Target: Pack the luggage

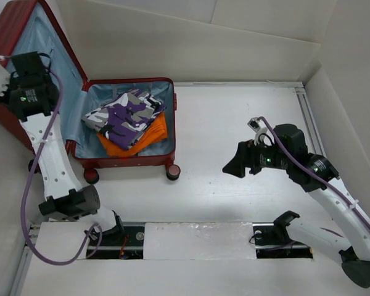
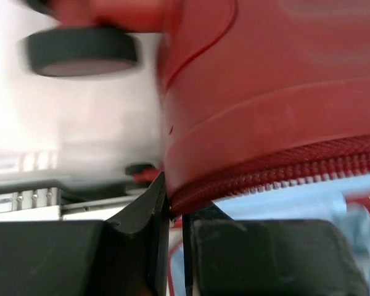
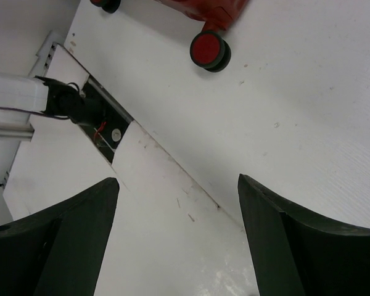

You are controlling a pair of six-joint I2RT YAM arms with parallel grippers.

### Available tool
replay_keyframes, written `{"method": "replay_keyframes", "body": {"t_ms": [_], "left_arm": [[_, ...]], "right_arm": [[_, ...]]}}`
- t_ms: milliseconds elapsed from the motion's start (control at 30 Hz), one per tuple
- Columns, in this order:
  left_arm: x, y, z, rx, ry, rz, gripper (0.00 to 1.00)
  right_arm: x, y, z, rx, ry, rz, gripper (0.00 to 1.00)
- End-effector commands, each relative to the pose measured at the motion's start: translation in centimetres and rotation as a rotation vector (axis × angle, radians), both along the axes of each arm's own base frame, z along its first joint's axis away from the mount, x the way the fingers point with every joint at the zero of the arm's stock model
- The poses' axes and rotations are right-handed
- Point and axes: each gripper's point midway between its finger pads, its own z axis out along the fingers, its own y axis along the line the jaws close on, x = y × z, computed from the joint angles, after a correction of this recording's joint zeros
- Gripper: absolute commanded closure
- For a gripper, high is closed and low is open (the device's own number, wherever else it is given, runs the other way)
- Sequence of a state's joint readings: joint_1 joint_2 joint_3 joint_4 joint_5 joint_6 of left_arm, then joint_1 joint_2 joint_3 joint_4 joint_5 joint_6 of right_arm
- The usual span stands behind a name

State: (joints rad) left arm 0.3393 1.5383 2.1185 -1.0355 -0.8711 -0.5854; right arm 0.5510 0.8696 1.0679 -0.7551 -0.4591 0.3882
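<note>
- The luggage (image 1: 123,161) lies open at the left of the table (image 1: 234,123). Its base is flat, and its lid (image 1: 15,28) is raised and leans away to the far left.
- A purple camouflage garment (image 1: 126,117) lies on an orange one (image 1: 154,132) inside the base. I take the packing as done and closing the lid as the step in hand.
- My left gripper (image 2: 174,213) is at the lid's edge with its fingers drawn narrow. The wrist view shows the rim by the red zipper (image 2: 283,169) nipped between them (a thin hold, right at the lip).
- With so little in the pinch, I would swing the lid slowly over its hinge line rather than drag it sideways, so the rim does not slide out.
- I would follow the lid's arc and turn my wrist with it. A fixed wrist could twist the rim out of my fingers.
- The orange garment reaches close to the right wall of the base. I cannot tell whether it overhangs, so I would watch that side as the lid comes down, lest cloth catch in the zipper.
- My right gripper (image 3: 177,180) hovers spread wide and holding nothing over bare table, well apart from the case, with two wheels (image 3: 209,50) in its view.
- It could come in against the base's near side, since the case may slide under the lid's push.
</note>
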Motion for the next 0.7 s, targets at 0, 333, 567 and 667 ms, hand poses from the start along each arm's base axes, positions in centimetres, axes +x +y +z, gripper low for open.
{"method": "replay_keyframes", "body": {"t_ms": [0, 333, 567, 667], "left_arm": [[4.6, -9.3, 3.6, -0.021, -0.3, -0.363, 1.0], [2.5, -30.4, -3.1, -0.414, -0.476, -1.407, 0.88], [-3.5, -38.3, -9.9, -0.663, -0.157, -1.894, 0.0], [-5.2, -40.5, -11.6, -0.719, -0.076, -1.98, 0.0]], "right_arm": [[0.4, 0.4, 0.4, 0.015, -0.024, 0.001, 0.16], [2.7, 1.4, 1.1, 0.023, -0.012, -0.048, 0.12], [8.0, 3.0, 3.7, 0.013, -0.045, -0.147, 0.07], [10.9, 3.6, 5.2, 0.029, -0.063, -0.206, 0.07]]}}
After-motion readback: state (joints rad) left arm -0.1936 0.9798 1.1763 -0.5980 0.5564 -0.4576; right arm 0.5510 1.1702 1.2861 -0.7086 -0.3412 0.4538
